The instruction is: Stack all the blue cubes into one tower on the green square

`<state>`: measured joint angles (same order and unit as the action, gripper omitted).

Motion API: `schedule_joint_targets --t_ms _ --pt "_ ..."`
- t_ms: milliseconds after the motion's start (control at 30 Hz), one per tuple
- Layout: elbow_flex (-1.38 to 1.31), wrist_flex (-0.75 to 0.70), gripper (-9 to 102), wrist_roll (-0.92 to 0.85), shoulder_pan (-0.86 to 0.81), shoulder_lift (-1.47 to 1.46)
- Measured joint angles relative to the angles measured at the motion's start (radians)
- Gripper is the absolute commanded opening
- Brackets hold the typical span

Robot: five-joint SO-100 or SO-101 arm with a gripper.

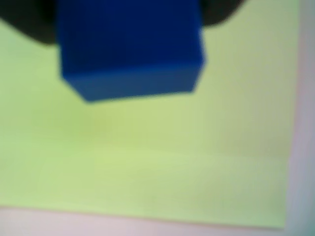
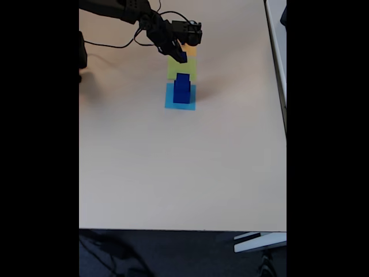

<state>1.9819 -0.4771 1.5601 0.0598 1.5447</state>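
Claw (image 2: 181, 56) clamped on blue cube (image 1: 130, 49) over green square (image 1: 147, 162); cube looks rigid, light, smooth-faced, so hold opposite flat sides, not edges.

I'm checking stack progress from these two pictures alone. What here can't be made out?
- Fingers: in the wrist view the held blue cube covers them; only dark blurred shapes flank it.
- Cube's height above the green square: the wrist view is blurred, with no contact line.
- Cube count in the tower: too small in the fixed view.
- Orange square: mostly hidden by the gripper.
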Motion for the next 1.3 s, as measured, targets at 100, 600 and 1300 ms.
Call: schedule_joint_targets --t_ms 100,600,1300 --pt "0.025 0.049 0 0.0 0.006 0.0" --pt "0.077 0.164 0 0.003 0.008 -0.032" --pt "0.091 0.176 2 0.038 0.008 -0.071"
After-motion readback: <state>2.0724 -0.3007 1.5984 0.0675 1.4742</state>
